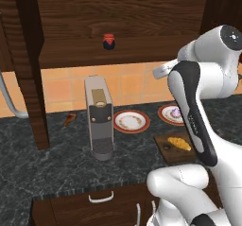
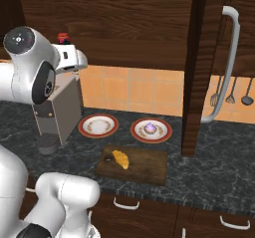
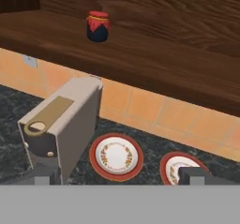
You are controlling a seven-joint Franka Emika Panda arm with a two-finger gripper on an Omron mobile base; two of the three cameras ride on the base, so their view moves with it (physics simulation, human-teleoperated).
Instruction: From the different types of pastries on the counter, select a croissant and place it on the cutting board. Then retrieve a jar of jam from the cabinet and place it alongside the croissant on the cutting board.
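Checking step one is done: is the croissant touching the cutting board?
Touching. The right base view shows the croissant lying flat on the cutting board, no gap beneath.

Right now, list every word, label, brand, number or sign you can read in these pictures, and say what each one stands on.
None: no readable text in any view.
The jar of jam on the cabinet shelf carries no legible label.
The coffee machine has a plain gold panel, no brand.
The plates bear a brown patterned ring, not lettering.
The cutting board, croissant and counter show no marks.
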